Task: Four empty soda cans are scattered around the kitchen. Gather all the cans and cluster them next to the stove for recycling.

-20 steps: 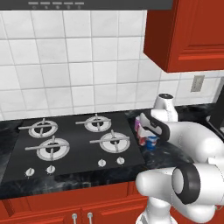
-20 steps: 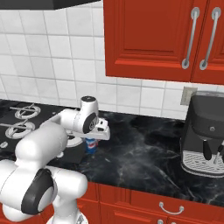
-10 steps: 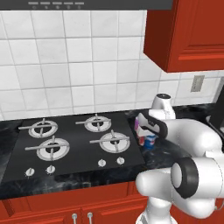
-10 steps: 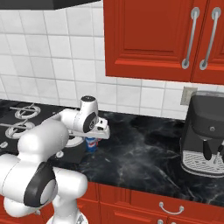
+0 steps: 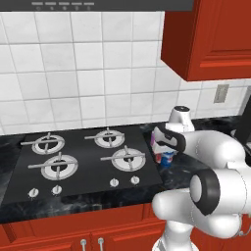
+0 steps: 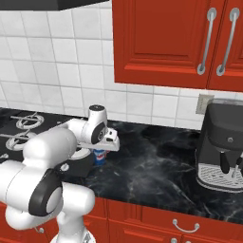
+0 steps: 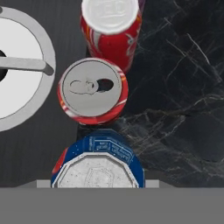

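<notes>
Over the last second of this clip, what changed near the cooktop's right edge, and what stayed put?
Little visibly changed. The gripper hangs over the small blue soda can just as before, beside the flat black gas stove; the white arm's elbow, the gripper and the blue can have shifted slightly. The jaws have not widened, though no picture shows whether they grip the can. The two red soda cans and the black coffee machine stayed put.

Hand view: blue can [image 7: 97, 164] bottom centre, upright. Red can [image 7: 92, 91] with open tab just above; second red can [image 7: 111, 29] at top. Stove [image 5: 81, 162] edge left, black.
</notes>
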Controlling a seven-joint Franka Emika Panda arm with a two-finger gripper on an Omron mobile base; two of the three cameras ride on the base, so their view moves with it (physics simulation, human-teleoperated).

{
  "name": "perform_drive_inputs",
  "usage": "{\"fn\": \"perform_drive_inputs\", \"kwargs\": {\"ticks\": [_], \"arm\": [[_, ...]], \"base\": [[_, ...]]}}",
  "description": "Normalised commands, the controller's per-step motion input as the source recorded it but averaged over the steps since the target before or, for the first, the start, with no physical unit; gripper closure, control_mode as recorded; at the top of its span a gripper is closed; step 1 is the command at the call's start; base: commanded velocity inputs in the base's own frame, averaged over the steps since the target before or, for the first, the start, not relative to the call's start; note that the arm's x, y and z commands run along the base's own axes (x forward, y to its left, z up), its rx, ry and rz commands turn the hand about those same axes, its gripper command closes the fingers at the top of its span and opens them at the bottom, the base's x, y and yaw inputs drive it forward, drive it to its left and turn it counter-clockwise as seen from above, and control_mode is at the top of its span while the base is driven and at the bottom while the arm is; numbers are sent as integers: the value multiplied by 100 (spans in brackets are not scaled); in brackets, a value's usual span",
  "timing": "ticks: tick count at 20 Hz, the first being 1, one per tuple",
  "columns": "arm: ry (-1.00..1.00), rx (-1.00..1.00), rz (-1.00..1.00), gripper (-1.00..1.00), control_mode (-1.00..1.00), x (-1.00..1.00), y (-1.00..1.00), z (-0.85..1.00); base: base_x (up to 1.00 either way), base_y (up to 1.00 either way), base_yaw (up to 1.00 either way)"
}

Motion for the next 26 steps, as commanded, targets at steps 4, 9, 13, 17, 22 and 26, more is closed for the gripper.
{"fn": "perform_drive_inputs", "kwargs": {"ticks": [4, 9, 13, 17, 22, 26], "arm": [[0, 0, 0, 100, -100, 0, 0, -5], [0, 0, 0, 100, -100, 0, 0, -8], [0, 0, 0, 100, -100, 0, 0, -9], [0, 0, 0, 100, -100, 0, 0, -13], [0, 0, 0, 100, -100, 0, 0, -8], [0, 0, 0, 100, -100, 0, 0, -13]], "base": [[0, 0, 0], [0, 0, 0], [0, 0, 0], [0, 0, 0], [0, 0, 0], [0, 0, 0]]}}
